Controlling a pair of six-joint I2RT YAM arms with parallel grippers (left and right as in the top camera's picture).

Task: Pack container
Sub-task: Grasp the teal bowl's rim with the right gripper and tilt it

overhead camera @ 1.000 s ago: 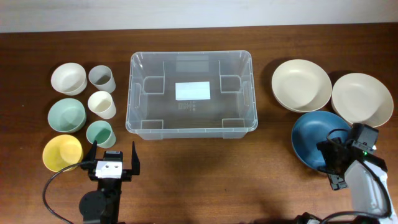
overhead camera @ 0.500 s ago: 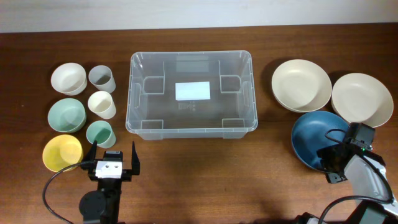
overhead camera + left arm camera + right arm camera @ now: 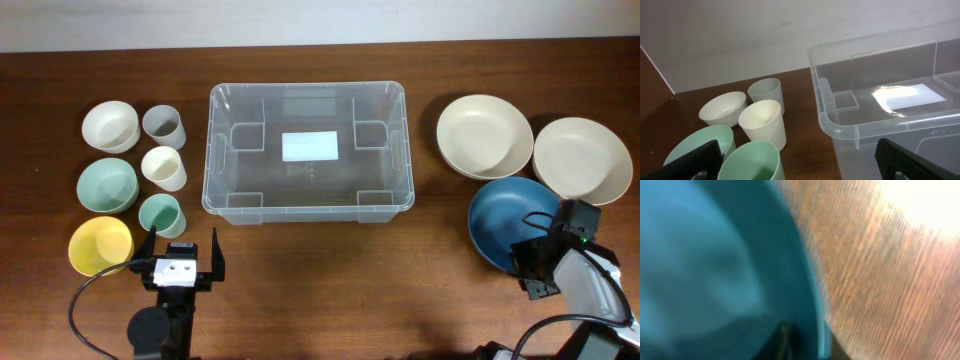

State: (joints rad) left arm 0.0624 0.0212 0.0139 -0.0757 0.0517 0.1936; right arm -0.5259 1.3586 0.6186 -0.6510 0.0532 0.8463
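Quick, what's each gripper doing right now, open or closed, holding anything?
Left gripper: open, holding nothing.
Right gripper: closed on the rim of the blue bowl.

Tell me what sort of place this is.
Likely a robot lab workbench, not a home kitchen: a wooden table by a plain wall, robot arms at its near edge, and bowls and cups in tidy groups either side of an empty clear container.
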